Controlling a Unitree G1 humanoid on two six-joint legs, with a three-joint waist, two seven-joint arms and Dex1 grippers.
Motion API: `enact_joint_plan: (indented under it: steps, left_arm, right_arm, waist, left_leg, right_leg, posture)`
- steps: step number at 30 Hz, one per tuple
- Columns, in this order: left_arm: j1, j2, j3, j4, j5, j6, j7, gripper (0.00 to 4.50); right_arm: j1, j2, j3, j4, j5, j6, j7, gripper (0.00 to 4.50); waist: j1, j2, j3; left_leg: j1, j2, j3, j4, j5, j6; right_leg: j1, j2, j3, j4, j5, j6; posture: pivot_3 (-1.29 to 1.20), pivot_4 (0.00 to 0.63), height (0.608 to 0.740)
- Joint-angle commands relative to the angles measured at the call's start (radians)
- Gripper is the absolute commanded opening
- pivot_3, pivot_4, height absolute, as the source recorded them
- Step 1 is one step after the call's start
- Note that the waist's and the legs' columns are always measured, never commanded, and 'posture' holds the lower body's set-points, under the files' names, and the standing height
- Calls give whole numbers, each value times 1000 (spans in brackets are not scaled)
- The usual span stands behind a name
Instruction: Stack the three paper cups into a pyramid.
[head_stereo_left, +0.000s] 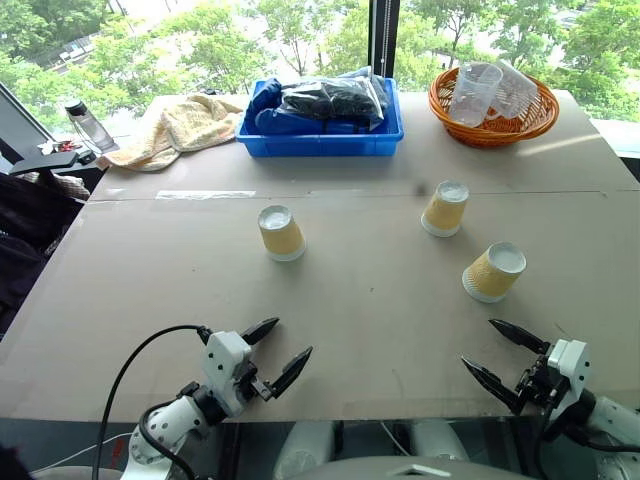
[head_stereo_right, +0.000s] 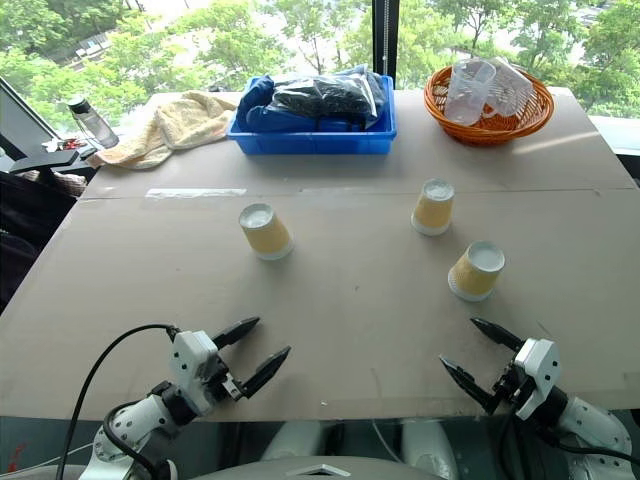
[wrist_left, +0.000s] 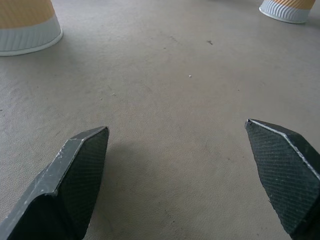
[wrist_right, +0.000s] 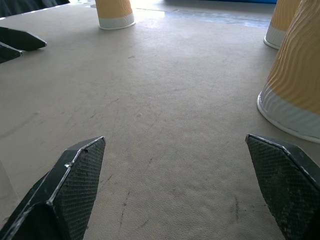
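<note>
Three tan-yellow ribbed paper cups seen inverted, upright, well apart on grey-brown table top (head_stereo_left: 350, 300); nothing stacked yet.

Right gripper (head_stereo_left: 505, 362): jaws spread, nothing held. Nearest cup (head_stereo_left: 493, 272) found just ahead, slightly to its right; second cup (head_stereo_left: 445, 208) farther ahead.

Left gripper (head_stereo_left: 275, 358): jaws spread, nothing held. Third cup (head_stereo_left: 281, 233) ahead, well apart.

Right arm judged nearer.

Right wrist view: near cup's ribbed wall seen close, left gripper's fingertips too.

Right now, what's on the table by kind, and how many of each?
Paper cups: 3 (left, middle, right), all upside down and apart
Clear plastic cups: 2, in the orange basket
Orange basket: 1
Blue bin: 1
Towel: 1
Bottle: 1
Total: 9
</note>
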Motion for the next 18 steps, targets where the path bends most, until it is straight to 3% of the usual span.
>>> enact_joint_plan:
  steps: [1,18]
  left_arm:
    - [39,7,-16,19,-7,-11,-34,4500]
    - [40,6,-17,-3,-71,6,-59,4500]
  right_arm:
    - [8,-1,5,-2,-10,-10,3,4454]
    - [-3,9,3,44,-22,-52,-5,4454]
  waist:
    - [0,0,0]
    - [-1,-1,0]
  left_leg:
    - [0,0,0,0,0,0]
    - [1,0,0,0,0,0]
  right_leg:
    - [0,0,0,0,0,0]
    - [1,0,0,0,0,0]
  posture:
    - [0,150,740]
    - [0,150,740]
